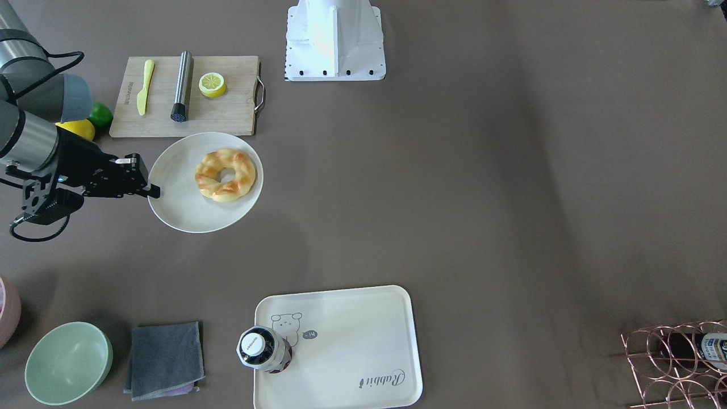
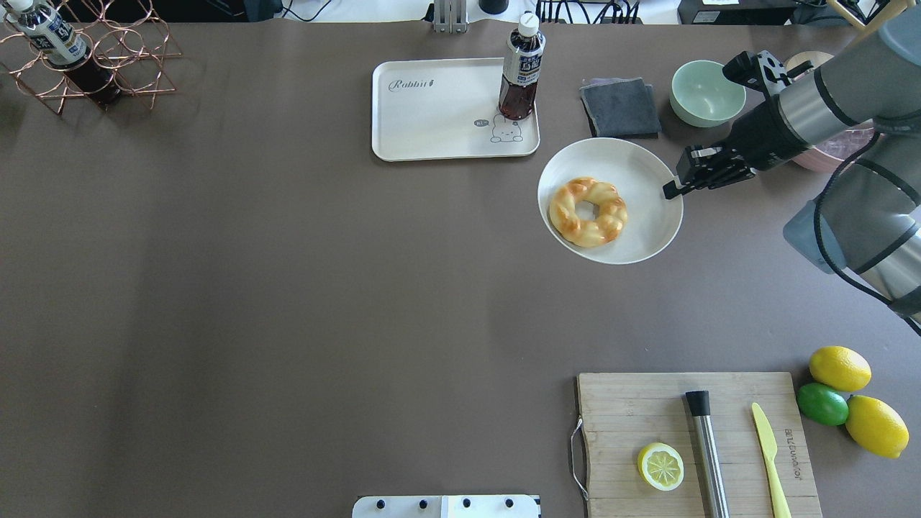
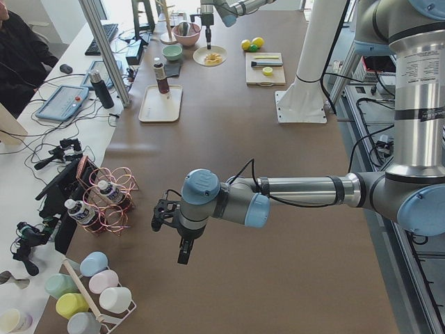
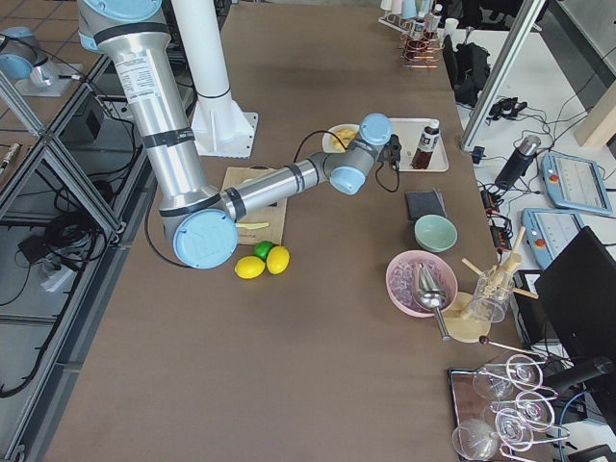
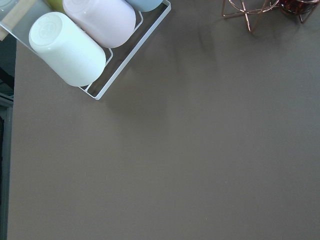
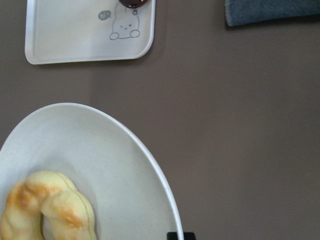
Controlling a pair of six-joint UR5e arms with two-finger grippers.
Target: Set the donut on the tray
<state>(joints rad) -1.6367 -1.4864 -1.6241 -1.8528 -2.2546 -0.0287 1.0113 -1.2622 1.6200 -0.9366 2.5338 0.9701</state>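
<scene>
The donut (image 1: 225,174), pale yellow with golden-brown braided ridges, lies on a round off-white plate (image 1: 182,204). My right gripper (image 1: 152,192) is shut on the plate's rim; both fingertips show at the rim in the right wrist view. The donut (image 2: 588,211) and plate (image 2: 644,173) sit to the right of the cream tray (image 2: 432,119) in the overhead view. A dark drink bottle (image 2: 519,68) stands on the tray's bear corner. My left gripper (image 3: 182,252) shows only in the exterior left view, far from all this; I cannot tell if it is open or shut.
A wooden cutting board (image 2: 633,417) holds a lemon half (image 2: 660,466), a steel rod and a yellow knife. Two lemons and a lime (image 2: 822,403) lie beside it. A green bowl (image 2: 706,92) and grey cloth (image 2: 620,108) sit near the plate. A copper wire rack (image 2: 93,57) stands far left.
</scene>
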